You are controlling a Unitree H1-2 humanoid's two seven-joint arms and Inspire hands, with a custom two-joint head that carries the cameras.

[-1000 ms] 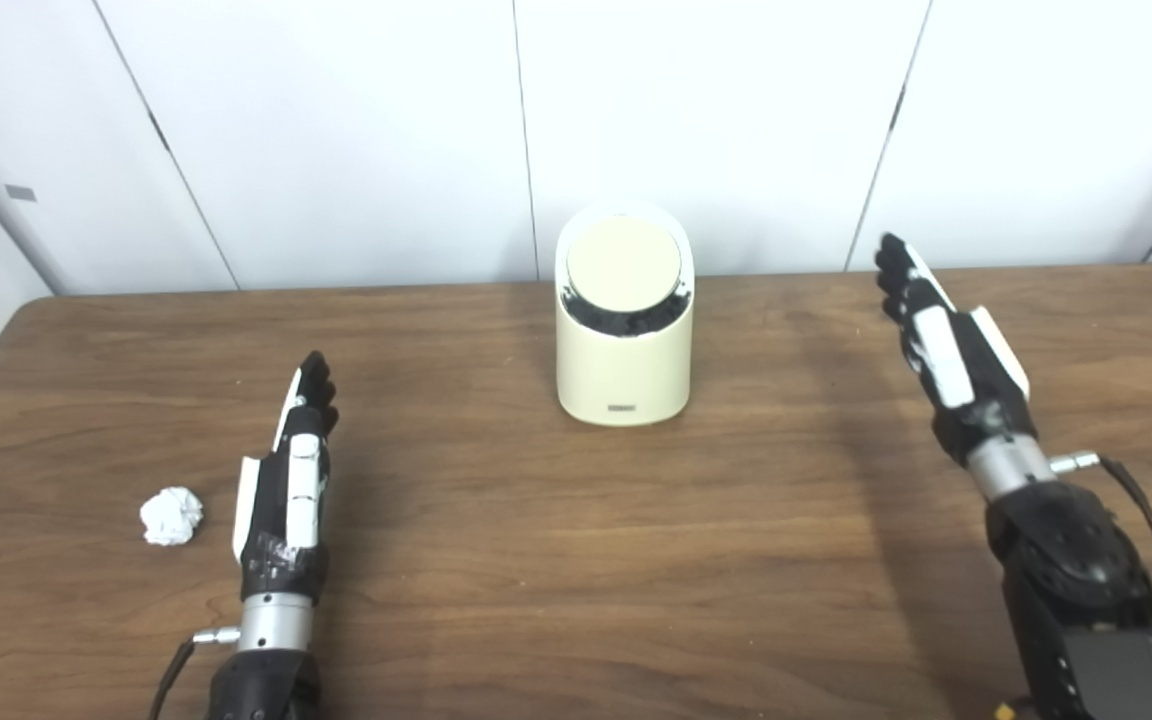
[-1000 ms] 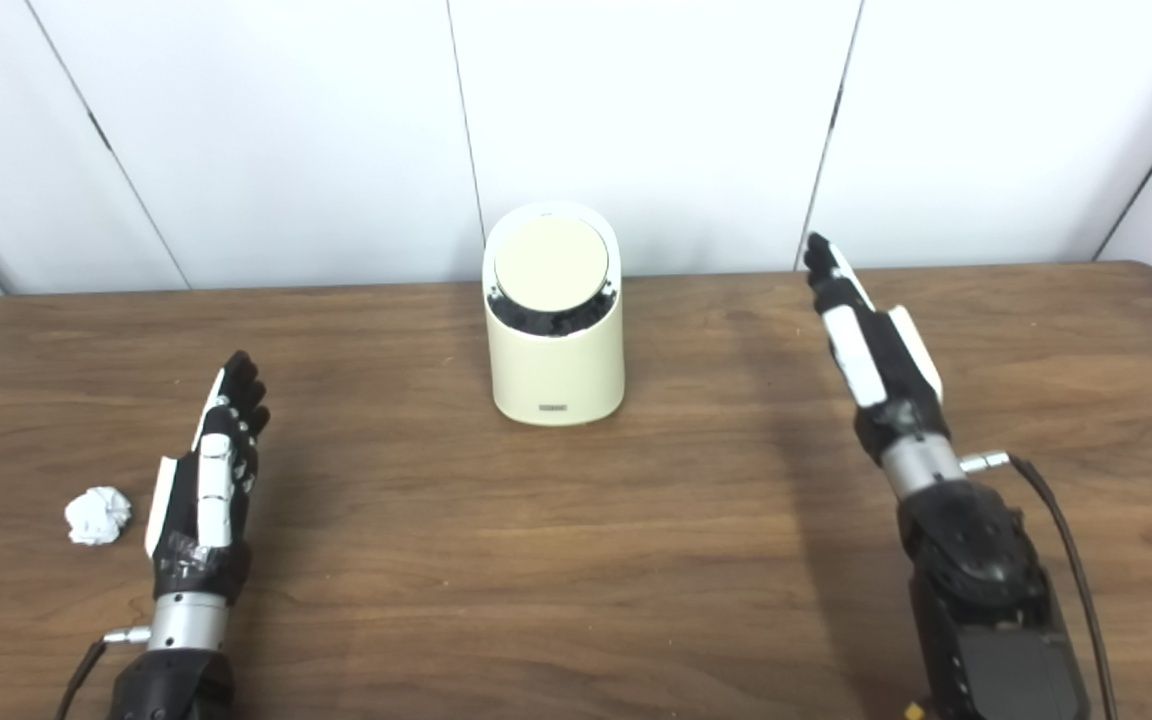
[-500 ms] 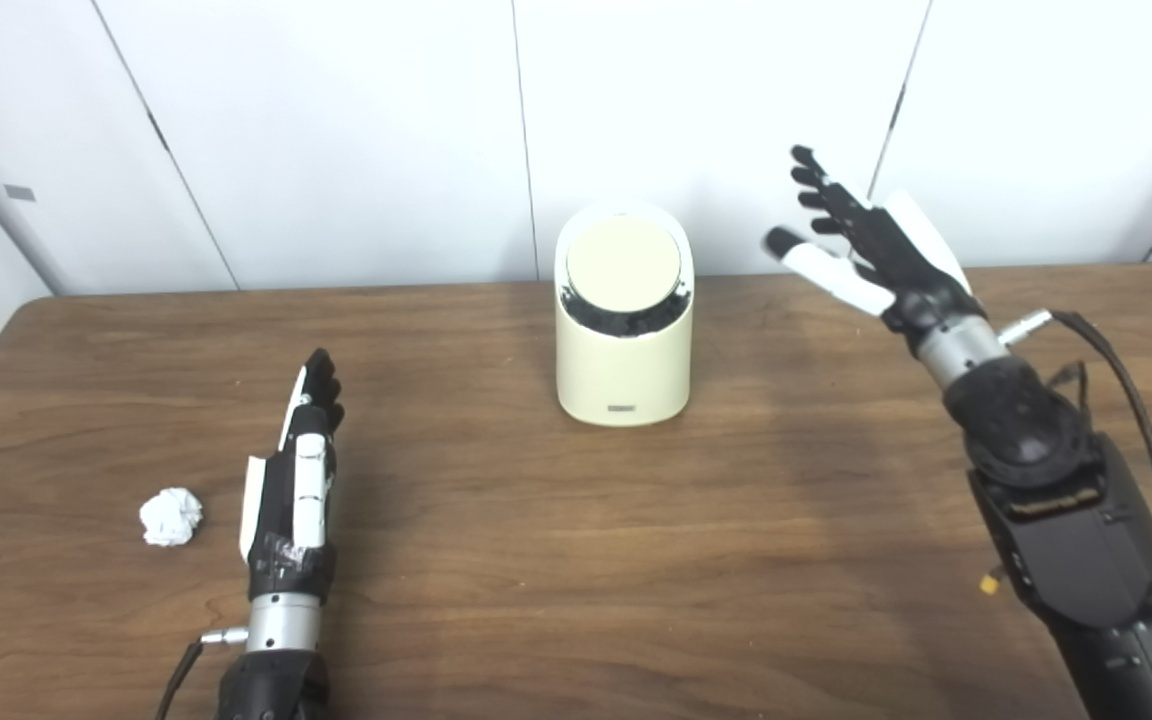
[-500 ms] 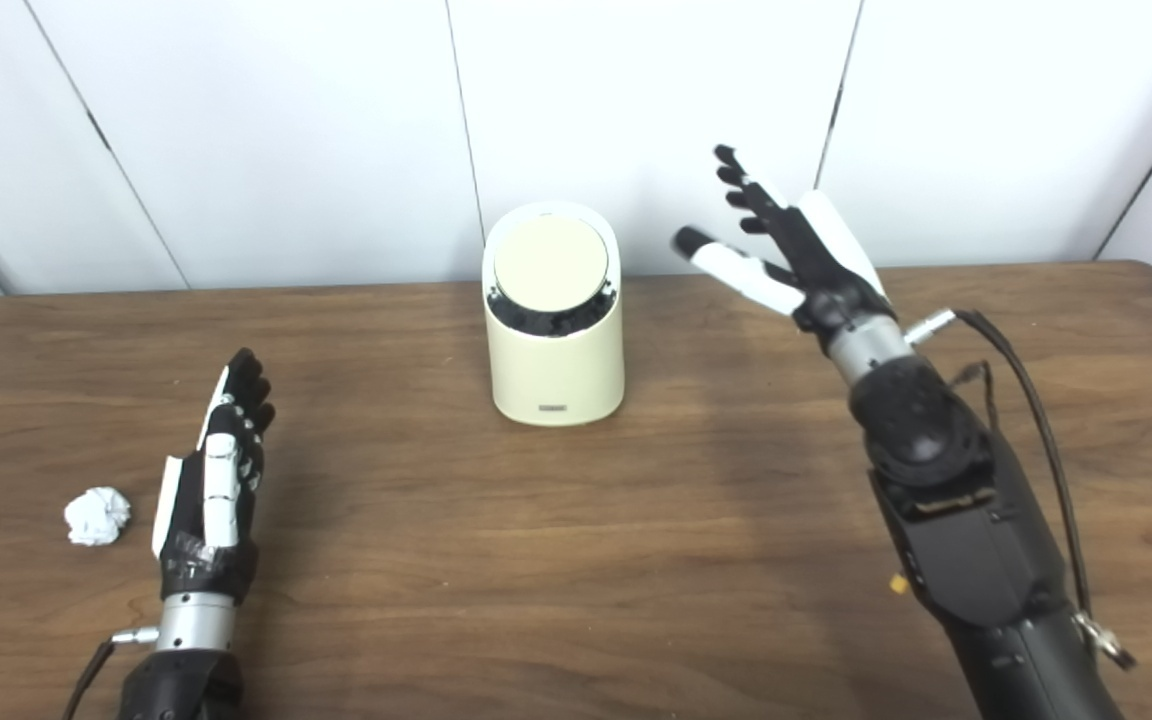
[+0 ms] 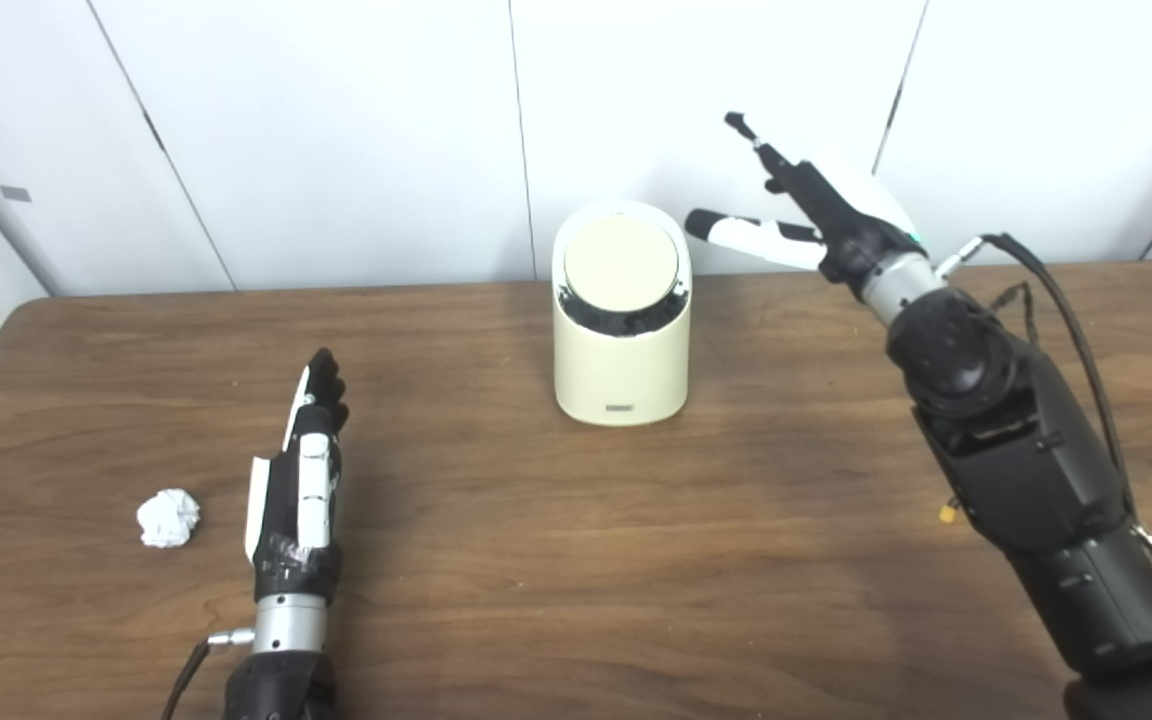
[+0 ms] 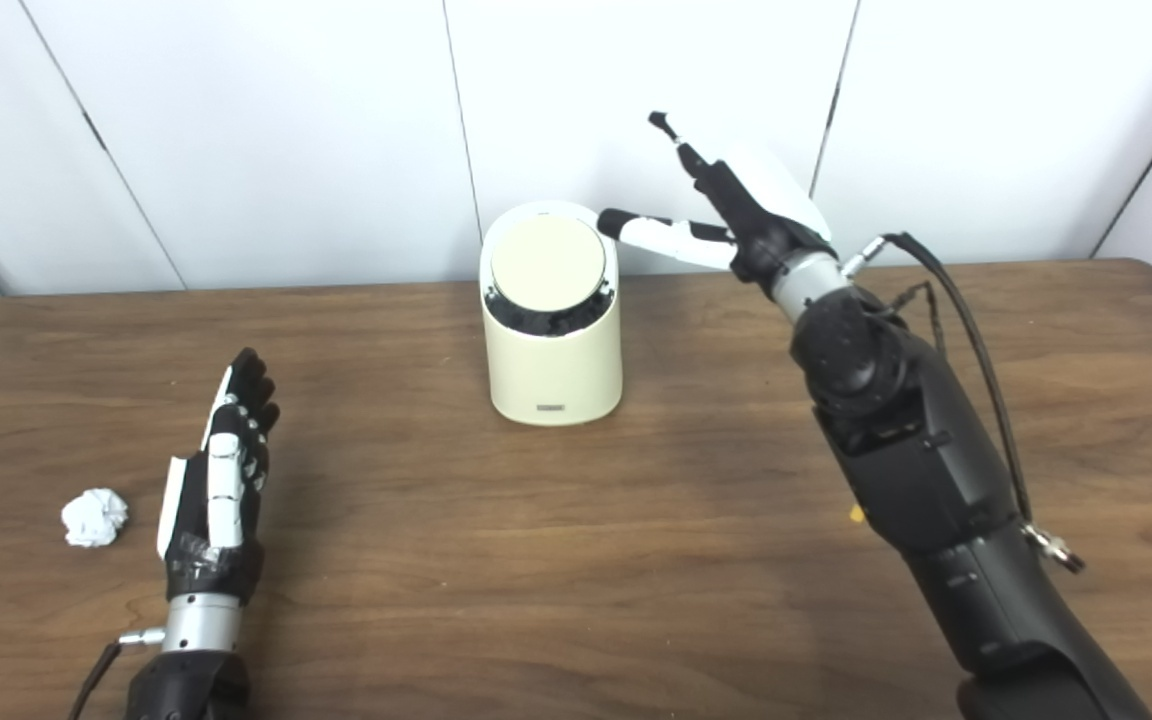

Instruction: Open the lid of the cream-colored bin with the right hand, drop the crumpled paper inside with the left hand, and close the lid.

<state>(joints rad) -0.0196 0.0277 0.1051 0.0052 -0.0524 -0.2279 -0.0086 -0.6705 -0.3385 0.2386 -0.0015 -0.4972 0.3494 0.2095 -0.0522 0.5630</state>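
Bin [image 5: 621, 350] on wooden table [image 5: 576, 520], seemingly closed.

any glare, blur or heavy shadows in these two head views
Left eye view: even, soft light, no glare; the right hand is slightly soft-edged against the white wall, and faint shadows lie on the table beside the left hand and the bin. Right eye view: much the same, and the paper ball is bright with little detail.
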